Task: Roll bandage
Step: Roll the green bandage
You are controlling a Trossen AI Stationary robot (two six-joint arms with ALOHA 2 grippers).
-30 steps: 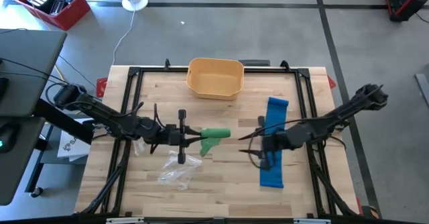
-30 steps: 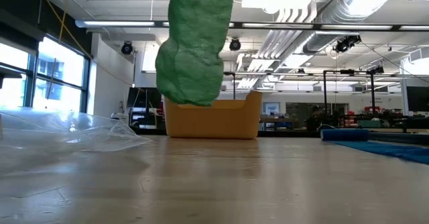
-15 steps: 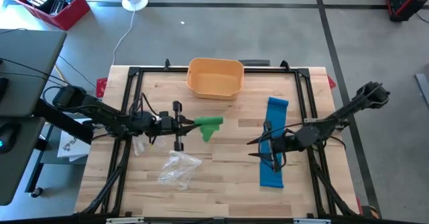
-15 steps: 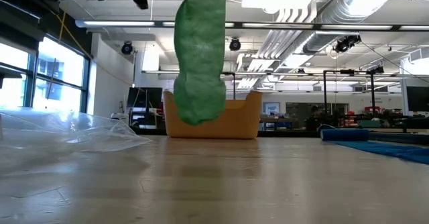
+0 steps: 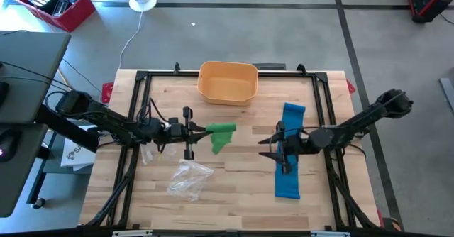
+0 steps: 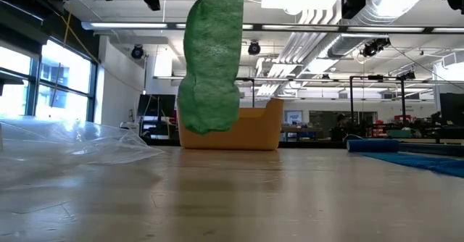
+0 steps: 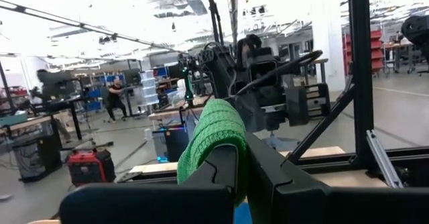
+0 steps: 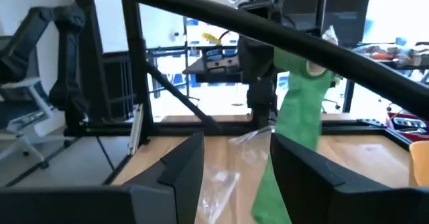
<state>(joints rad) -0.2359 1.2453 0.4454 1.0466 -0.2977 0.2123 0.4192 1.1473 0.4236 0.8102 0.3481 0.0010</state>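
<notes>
A green bandage (image 5: pixel 223 135) hangs bunched from my left gripper (image 5: pixel 204 129), which is shut on it above the middle of the table. In the low view its lower end (image 6: pixel 207 115) swings above the wood. A blue bandage (image 5: pixel 289 152) lies flat as a long strip on the right half of the table. Over its middle my right gripper (image 5: pixel 269 149) stands open, pointing toward the table's left; nothing is between its fingers (image 8: pixel 179 165). My left gripper pinches the green bandage's bunched upper end (image 7: pixel 216 131) between its two fingers (image 7: pixel 224 174). The fingers come about level from the table's left. The bandage droops over and below the fingers, slack, and its lower end (image 6: pixel 207 115) is clear of the table.
A yellow basket (image 5: pixel 228 81) stands at the far middle. A crumpled clear plastic bag (image 5: pixel 188 177) lies near the left front. A black frame (image 5: pixel 142 77) borders the table. Bare wood shows between the two bandages.
My left gripper has carried the green bandage toward the table's far edge and a little down; the bandage still hangs clear and has swung. My right gripper has sunk and rolled above the blue bandage, staying open.
</notes>
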